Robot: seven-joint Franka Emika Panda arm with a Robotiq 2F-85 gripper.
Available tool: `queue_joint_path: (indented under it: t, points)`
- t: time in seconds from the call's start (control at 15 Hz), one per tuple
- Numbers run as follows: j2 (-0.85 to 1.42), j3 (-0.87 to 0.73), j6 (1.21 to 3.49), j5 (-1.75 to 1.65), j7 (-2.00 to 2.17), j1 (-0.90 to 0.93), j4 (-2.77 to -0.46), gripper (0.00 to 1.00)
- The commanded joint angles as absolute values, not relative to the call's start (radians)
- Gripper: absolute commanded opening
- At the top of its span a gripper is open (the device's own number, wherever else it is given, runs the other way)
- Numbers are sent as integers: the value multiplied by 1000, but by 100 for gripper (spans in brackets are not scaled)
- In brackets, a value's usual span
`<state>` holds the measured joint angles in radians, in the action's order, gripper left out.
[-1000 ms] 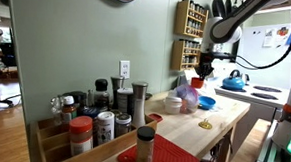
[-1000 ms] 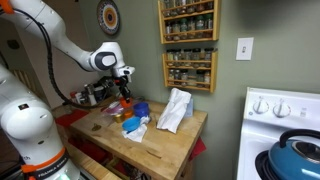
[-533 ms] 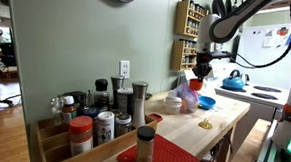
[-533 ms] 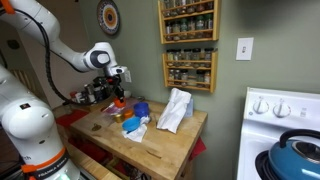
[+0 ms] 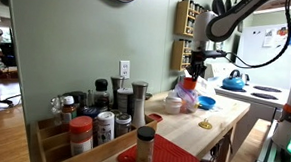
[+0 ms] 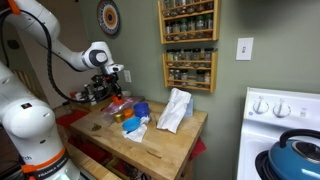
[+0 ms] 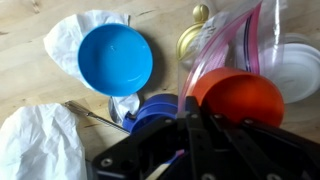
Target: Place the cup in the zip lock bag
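Wood makes up the top of the bench (image 5: 198,134), and a green wall (image 5: 67,47) stands behind it. Closest in an exterior view is a jar with a black lid (image 5: 144,146) on a red mat (image 5: 176,161). Beside it is a jar with a red lid (image 5: 80,135), and then a bunch of spice jars (image 5: 104,107) packed close together by the wall. Past them, a small gold thing (image 5: 205,125) lies on the bare wood. A little farther sit a white bowl (image 5: 170,104) and a blue bowl (image 5: 205,102), near each other.

The hand (image 5: 196,72) hangs over that far end of the bench. It is closed on the orange cup (image 7: 242,100), holding it by the rim. In the wrist view the cup is up off the wood, right at the mouth of the zip lock bag (image 7: 228,40). The bag's clear side with its pink strip curves around the cup's left edge. I cannot tell if the cup is inside the bag yet. A dark blue cup (image 7: 155,108) sits just under the hand, and a crumpled white bag (image 7: 35,140) lies off to the side.

Farthest back, a spice rack (image 5: 192,21) hangs on the wall, and a blue kettle (image 5: 234,82) sits on the white stove (image 5: 265,93).
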<state>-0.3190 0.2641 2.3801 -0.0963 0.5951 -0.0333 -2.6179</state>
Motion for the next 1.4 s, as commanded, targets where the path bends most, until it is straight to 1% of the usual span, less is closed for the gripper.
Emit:
queue_joint_path:
  t: [0.0,0.27,0.73,1.33]
  points:
    - [-244,277,2436,-145,708,-37,-2581,1]
    - [-177,265,2476,-200,803,-33,-2557,1]
    - [-120,227,2446,-308,921,-18,-2539,1]
    - [-69,213,2481,-229,854,61,-2529,1]
